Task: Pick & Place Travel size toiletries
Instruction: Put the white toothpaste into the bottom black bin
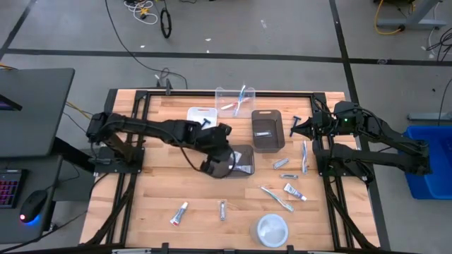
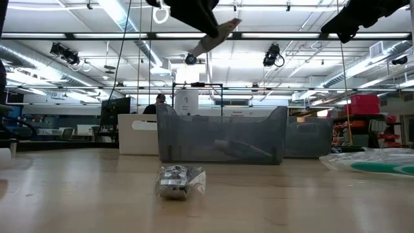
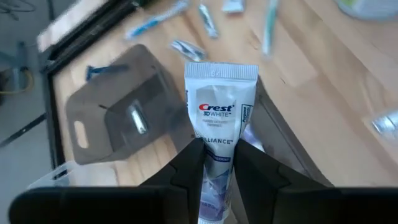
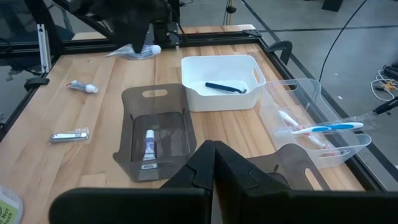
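Left wrist view: left pincer (image 3: 214, 163) clamped on toothpaste tube (image 3: 219, 112); right pincer (image 4: 214, 163) clenched, empty.

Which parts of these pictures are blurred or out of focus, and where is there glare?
Left wrist view: the toothpaste tube between the left fingers is sharp, while the items on the table beyond it are smeared. Low view: the crumpled silvery tube in front is soft, and the ceiling lights glare. High view: even light, soft shadows. Right wrist view: mostly sharp, and its shut fingers are dark.
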Tool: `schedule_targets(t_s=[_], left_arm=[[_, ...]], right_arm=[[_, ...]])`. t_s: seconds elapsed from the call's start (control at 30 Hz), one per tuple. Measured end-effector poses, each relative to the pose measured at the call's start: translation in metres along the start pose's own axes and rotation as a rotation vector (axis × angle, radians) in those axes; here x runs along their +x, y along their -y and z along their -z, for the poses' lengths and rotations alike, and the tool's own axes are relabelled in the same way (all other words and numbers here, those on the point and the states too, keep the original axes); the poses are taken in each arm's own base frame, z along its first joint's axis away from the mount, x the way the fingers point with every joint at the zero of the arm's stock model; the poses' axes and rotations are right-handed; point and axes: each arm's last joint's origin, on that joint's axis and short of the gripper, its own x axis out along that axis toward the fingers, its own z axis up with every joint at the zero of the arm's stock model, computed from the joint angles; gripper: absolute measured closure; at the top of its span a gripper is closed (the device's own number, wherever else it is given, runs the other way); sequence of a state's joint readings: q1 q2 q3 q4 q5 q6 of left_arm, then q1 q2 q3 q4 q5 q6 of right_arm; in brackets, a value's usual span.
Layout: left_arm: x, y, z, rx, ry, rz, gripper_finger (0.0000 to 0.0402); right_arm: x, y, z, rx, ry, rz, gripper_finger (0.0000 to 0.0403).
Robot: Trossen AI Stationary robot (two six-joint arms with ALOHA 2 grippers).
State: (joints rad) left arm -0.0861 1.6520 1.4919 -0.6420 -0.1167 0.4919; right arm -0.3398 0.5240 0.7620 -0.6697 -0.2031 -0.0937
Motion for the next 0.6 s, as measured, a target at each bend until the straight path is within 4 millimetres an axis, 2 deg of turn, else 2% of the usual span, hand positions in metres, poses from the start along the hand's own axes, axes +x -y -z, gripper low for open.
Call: schedule_targets(t_s=[0.3, 0.6], left_arm=[[0.002, -0.016, -0.002, -0.224, 0.063, -0.084, 0.031], [0.003, -0.026, 0.0, -0.283, 0.086, -0.132, 0.031]], right_arm=[[0.0, 0.0, 0.0, 0.0, 0.0, 0.0, 0.0389], [0.0, 0.0, 0.0, 0.0, 0.0, 0.0, 0.0389]])
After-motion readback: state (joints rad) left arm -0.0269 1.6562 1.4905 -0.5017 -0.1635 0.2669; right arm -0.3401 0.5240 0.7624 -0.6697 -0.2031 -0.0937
